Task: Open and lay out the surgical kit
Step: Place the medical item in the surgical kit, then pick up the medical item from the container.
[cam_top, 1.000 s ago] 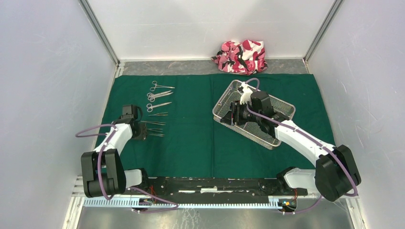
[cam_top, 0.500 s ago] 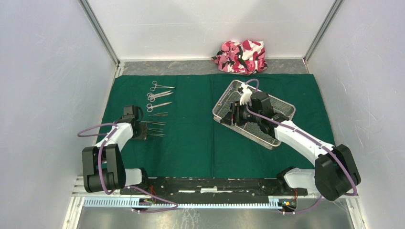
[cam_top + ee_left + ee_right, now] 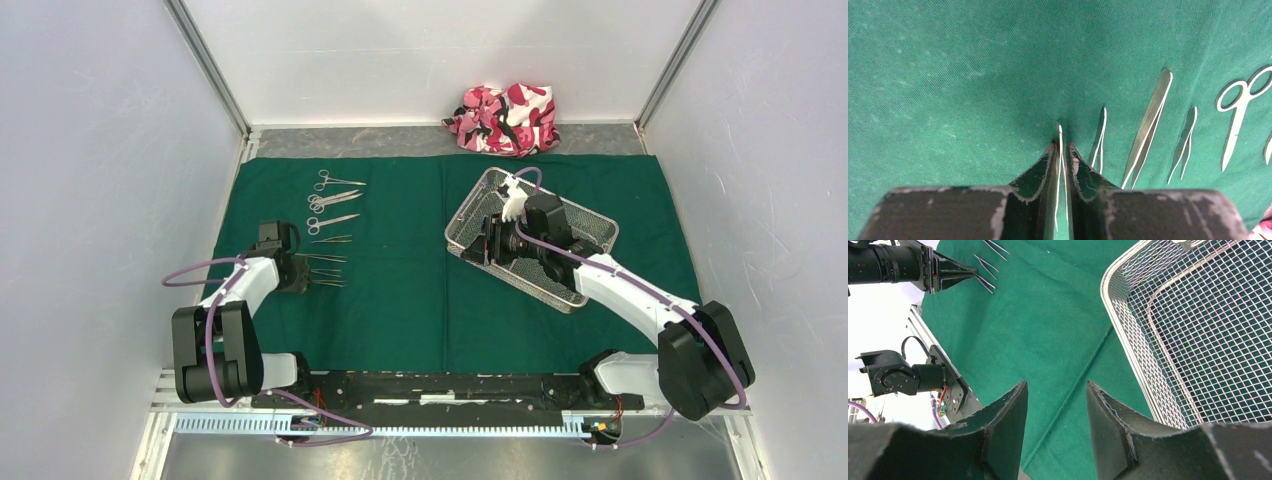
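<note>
Over the green cloth (image 3: pixel 400 300), both wrist views show the left gripper (image 3: pixel 1062 150) on thin tweezers (image 3: pixel 1059 131), next to the laid-out tools (image 3: pixel 330 215). Its own camera shows the right gripper (image 3: pixel 1056 385) gaping by the mesh tray (image 3: pixel 1198 315).

This is a robotics lab test cell: bare white panel walls (image 3: pixel 100 150) and aluminium posts (image 3: pixel 209 68) box in a grey tabletop (image 3: pixel 350 142). Two white-and-black robot arms (image 3: pixel 620 285) are bolted along its near edge by a slotted rail (image 3: pixel 450 428). Purple cables (image 3: pixel 185 276) loop off them, and a green cloth (image 3: pixel 400 290) covers the middle.
</note>
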Robot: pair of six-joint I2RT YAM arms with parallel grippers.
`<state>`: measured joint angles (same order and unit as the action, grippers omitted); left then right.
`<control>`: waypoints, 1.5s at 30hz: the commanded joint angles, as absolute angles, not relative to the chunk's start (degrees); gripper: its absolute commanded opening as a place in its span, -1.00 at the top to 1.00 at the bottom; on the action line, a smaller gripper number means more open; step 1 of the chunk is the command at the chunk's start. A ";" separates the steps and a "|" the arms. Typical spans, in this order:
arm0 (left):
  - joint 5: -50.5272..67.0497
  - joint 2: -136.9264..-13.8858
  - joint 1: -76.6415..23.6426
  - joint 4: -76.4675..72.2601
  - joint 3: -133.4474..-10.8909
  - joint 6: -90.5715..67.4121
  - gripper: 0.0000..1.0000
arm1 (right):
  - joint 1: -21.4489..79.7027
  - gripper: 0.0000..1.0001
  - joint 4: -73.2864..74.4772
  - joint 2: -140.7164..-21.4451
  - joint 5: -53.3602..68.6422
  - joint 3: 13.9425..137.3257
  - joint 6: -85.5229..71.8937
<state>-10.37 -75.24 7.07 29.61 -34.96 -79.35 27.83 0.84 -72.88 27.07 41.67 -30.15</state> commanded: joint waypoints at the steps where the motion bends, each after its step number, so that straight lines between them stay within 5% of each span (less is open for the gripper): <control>1: -12.43 -76.00 7.50 29.96 -34.72 -78.87 0.63 | 27.58 -0.04 -1.63 -72.79 27.92 41.57 -30.27; 9: -12.38 -72.25 7.55 33.20 -35.77 -77.58 0.39 | 27.60 -0.04 4.96 -71.66 24.73 44.92 -24.41; 16: -11.73 -63.53 7.54 40.30 -39.00 -72.98 0.04 | 26.53 -0.20 21.74 -68.18 -1.41 52.44 -12.38; 20: -9.59 -59.06 7.54 41.18 -39.62 -68.91 -0.22 | 15.19 -0.21 27.01 -69.54 -10.78 51.72 -14.77; 25: -1.24 -58.97 7.25 34.54 -41.13 -58.00 -0.44 | 7.86 -0.13 24.32 -74.77 -5.03 49.92 -19.60; 33: 10.56 -58.16 -0.81 25.68 -45.08 -42.70 -0.58 | 5.13 0.24 21.64 -88.27 -1.05 51.35 -28.12; 45: 13.85 -57.05 -6.90 24.76 -45.66 -40.61 -0.60 | 5.23 0.27 19.69 -90.93 -5.15 48.03 -29.50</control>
<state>11.77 -57.63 -6.02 27.03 -44.27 -43.55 5.34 21.43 -90.15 -2.74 49.74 -28.93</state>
